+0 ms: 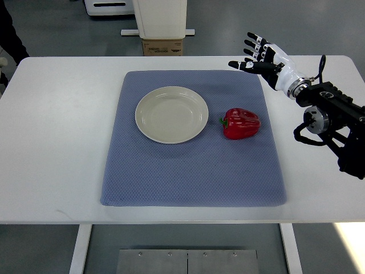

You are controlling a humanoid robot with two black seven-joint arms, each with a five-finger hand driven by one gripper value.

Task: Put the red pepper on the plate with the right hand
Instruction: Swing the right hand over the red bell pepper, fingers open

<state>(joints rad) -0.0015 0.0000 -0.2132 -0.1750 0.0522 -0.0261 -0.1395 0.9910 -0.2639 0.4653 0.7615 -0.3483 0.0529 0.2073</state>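
While one blue mat (194, 171) covers the middle of the white table (57, 142), one plate (171, 114) and one red pepper (241, 123) lie on it. That round, cream-coloured plate, smooth and shallow, holds nothing. Just to the plate's right, apart from its rim, sits the pepper, glossy and lobed, its green stem pointing toward the plate. With its dimpled weave, the mat looks soft and has rounded corners. Farther right and beyond the pepper, the right hand (262, 60) hovers over the mat's far corner, fingers spread wide, holding nothing. A cardboard box (163, 47) stands beyond the table.
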